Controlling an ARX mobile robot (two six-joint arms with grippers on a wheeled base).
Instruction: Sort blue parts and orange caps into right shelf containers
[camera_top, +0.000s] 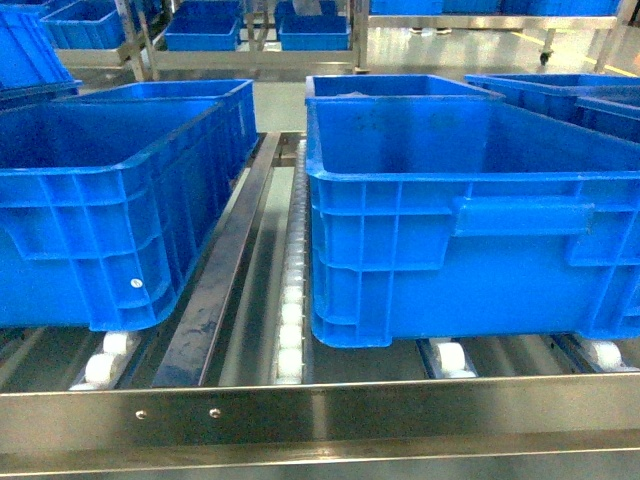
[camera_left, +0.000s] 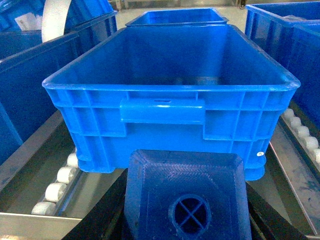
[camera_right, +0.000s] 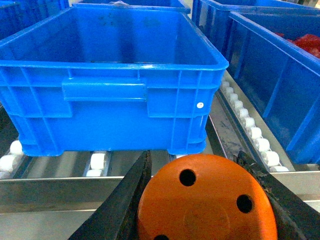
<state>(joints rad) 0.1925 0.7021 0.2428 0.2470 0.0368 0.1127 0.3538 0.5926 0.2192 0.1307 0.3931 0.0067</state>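
Head view: two large blue crates sit side by side on a roller rack. Left crate (camera_top: 110, 190) and right crate (camera_top: 470, 200) are apart, with a metal rail (camera_top: 225, 270) and a line of white rollers (camera_top: 292, 300) between them. A steel front bar (camera_top: 320, 415) crosses the bottom of the view. Further crates stand behind and on the shelving beyond. No arm or gripper shows here.

Left wrist view: a blue part (camera_left: 185, 197) fills the lower centre, angled faces up, with a round hole crossed by an X in its top. The dark fingers of the left gripper (camera_left: 185, 220) flank it on both sides, clamped on the part. Straight ahead is a crate (camera_left: 170, 90) on rollers, handle bar facing the camera; the part is held short of it, below rim level.

Right wrist view: an orange cap (camera_right: 207, 200) sits low in the picture, flat top with small holes toward the camera. The black fingers of the right gripper (camera_right: 207, 210) press against it left and right, grasping it. A crate (camera_right: 110, 85) lies ahead on the rollers; the cap is in front of its near wall, over the steel bar. A neighbouring crate (camera_right: 280, 85) to the right holds something red.
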